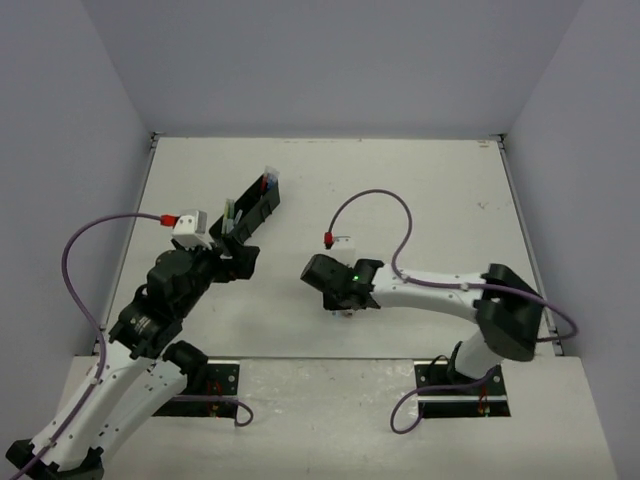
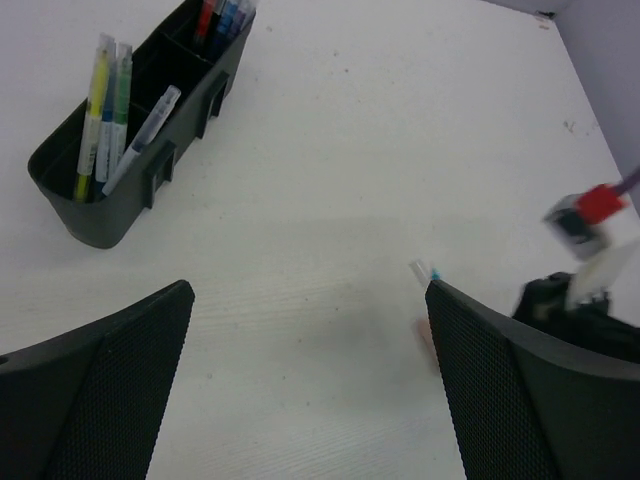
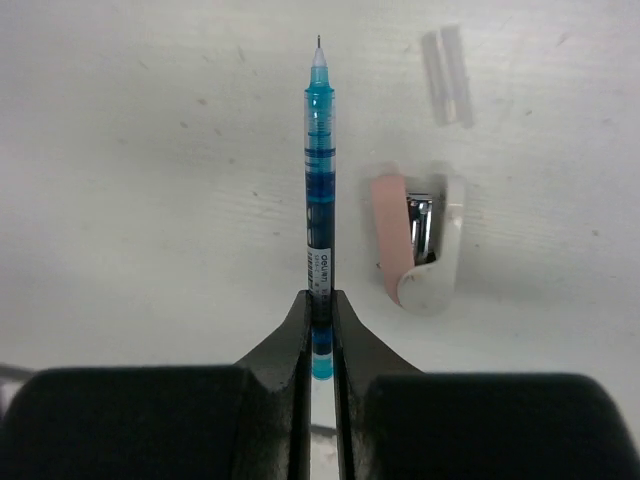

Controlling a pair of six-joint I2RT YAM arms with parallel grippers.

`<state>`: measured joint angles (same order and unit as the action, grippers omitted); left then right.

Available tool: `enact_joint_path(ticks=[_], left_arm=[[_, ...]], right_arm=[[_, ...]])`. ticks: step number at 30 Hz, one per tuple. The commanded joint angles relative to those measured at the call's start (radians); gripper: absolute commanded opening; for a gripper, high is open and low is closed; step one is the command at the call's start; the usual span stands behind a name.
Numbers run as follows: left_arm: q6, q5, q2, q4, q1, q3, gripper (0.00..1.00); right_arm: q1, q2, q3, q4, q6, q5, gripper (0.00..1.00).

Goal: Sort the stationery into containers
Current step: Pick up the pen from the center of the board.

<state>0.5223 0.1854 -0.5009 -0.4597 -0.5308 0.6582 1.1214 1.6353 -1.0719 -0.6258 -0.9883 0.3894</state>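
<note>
In the right wrist view my right gripper (image 3: 320,305) is shut on a blue pen (image 3: 319,170). The pen is held above the white table with its uncapped tip pointing away from me. A small pinkish-white block (image 3: 415,245) with a metal part lies just right of the pen, and a clear cap (image 3: 447,75) lies beyond it. The long black tray (image 2: 120,190) stands at the upper left of the left wrist view. It holds yellow, green and clear pens (image 2: 105,120) at its near end and red and blue ones (image 2: 222,15) at its far end. My left gripper (image 2: 305,380) hangs open over bare table.
From above, the tray (image 1: 262,200) stands at left centre just beyond my left gripper (image 1: 240,258). My right gripper (image 1: 342,300) is at mid-table, pointing down. The right arm's wrist (image 2: 580,300) with its red plug shows at the right edge of the left wrist view.
</note>
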Motion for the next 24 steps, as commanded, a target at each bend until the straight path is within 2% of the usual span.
enact_joint_path(ticks=[1,3,4,6,7,10,12,18,20,24], left_arm=[[0.167,-0.069,-0.148,0.116,-0.002,0.002,1.0],[0.214,-0.099,-0.249,0.175,-0.012,0.008,1.0],[0.24,-0.093,-0.349,0.206,-0.025,0.032,1.0],[0.253,-0.007,-0.477,0.216,-0.12,0.086,1.0],[0.268,0.088,-0.597,0.214,-0.15,0.147,1.0],[0.31,0.154,-0.847,0.206,-0.223,0.253,1.0],[0.35,0.194,-0.992,0.161,-0.258,0.384,1.0],[0.496,0.319,-1.28,-0.08,-0.369,0.696,1.0],[0.537,0.324,-1.353,-0.153,-0.387,0.776,0.97],[0.604,0.324,-1.416,-0.206,-0.415,0.84,0.87]], right_arm=[[-0.092,-0.331,0.071,-0.006,0.066,0.11,0.0],[-0.191,-0.415,0.113,-0.04,0.087,0.109,0.0],[-0.22,-0.466,0.142,-0.049,0.091,0.118,0.0],[-0.297,-0.53,0.182,-0.057,0.108,0.139,0.0],[-0.325,-0.584,0.214,-0.054,0.114,0.131,0.0],[-0.411,-0.649,0.246,-0.055,0.146,0.138,0.0],[-0.447,-0.676,0.259,-0.054,0.164,0.143,0.0],[-0.475,-0.677,0.299,-0.045,0.178,0.168,0.0],[-0.484,-0.675,0.329,-0.02,0.187,0.173,0.0],[-0.512,-0.684,0.387,0.044,0.213,0.158,0.0]])
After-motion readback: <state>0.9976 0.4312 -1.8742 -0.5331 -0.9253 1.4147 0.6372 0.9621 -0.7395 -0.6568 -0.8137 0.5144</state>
